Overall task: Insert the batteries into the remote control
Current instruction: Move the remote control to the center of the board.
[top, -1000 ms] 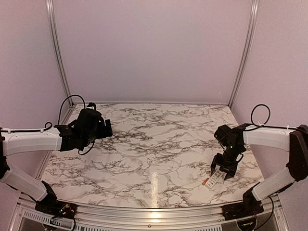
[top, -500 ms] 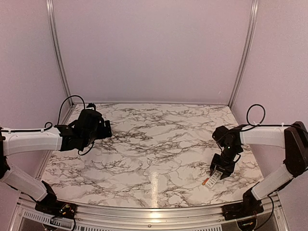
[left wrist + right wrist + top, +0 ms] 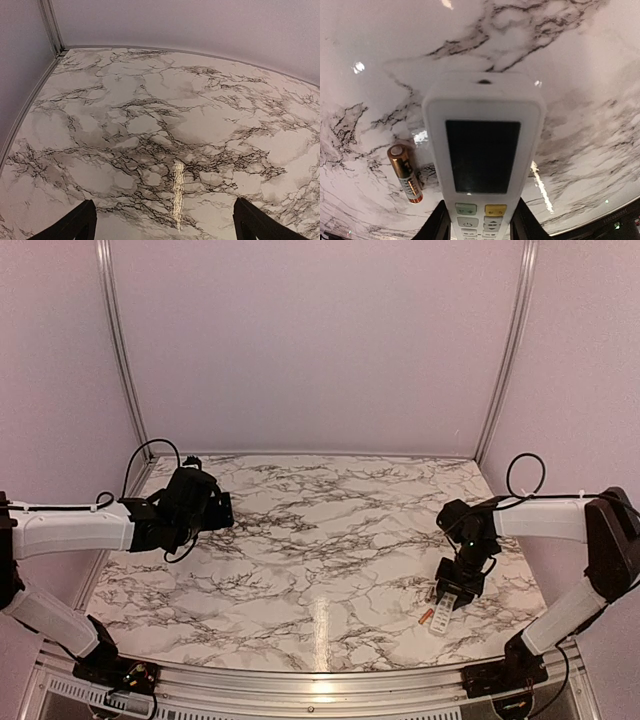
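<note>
The white remote control (image 3: pixel 482 150) fills the right wrist view, screen and buttons facing the camera. My right gripper (image 3: pixel 481 220) is shut on its button end, one black finger on each side. In the top view the remote control (image 3: pixel 444 608) sticks out toward the near edge from my right gripper (image 3: pixel 455 588), low over the table at the right front. One copper battery (image 3: pixel 405 173) lies on the marble just left of the remote; it also shows in the top view (image 3: pixel 425 616). My left gripper (image 3: pixel 165 222) is open and empty above bare marble at the far left (image 3: pixel 215 508).
The marble table (image 3: pixel 320 540) is walled by pale panels with metal corner posts (image 3: pixel 505 350). The near table edge (image 3: pixel 320 675) is close to the remote and the battery. The left arm (image 3: pixel 70 530) reaches along the left side.
My right gripper has shifted slightly left and closed on the remote. The left arm has hardly moved.
</note>
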Action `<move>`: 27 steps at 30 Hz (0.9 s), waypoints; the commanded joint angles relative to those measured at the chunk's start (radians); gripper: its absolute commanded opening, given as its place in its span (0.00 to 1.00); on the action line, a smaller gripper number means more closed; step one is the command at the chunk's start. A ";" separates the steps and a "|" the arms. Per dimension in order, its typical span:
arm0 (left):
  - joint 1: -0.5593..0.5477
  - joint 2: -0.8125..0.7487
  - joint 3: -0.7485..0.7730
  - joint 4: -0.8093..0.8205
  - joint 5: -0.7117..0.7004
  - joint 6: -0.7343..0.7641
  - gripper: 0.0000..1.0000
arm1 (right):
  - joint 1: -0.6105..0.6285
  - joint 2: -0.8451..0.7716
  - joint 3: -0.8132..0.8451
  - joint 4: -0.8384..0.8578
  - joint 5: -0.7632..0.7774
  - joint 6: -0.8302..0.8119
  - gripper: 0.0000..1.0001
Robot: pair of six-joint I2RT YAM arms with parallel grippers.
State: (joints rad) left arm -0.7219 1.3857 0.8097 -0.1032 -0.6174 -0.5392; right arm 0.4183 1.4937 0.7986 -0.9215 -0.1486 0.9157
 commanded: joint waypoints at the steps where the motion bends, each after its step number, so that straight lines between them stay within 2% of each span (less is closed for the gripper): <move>1: -0.005 0.019 0.038 -0.031 -0.021 -0.008 0.99 | 0.037 0.036 0.017 0.020 0.000 0.013 0.34; 9: -0.005 0.034 0.036 -0.029 0.001 0.003 0.99 | 0.055 0.078 0.046 0.050 -0.014 0.003 0.31; 20: -0.005 0.049 0.034 -0.029 0.034 0.014 0.99 | 0.093 0.177 0.143 0.068 -0.013 -0.034 0.14; 27: -0.005 0.077 0.030 -0.024 0.053 0.012 0.99 | 0.125 0.263 0.224 0.080 -0.016 -0.059 0.12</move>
State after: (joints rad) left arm -0.7219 1.4364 0.8223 -0.1123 -0.5816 -0.5346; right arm 0.5110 1.6817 0.9882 -0.9222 -0.1745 0.8833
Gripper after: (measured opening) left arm 0.989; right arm 0.348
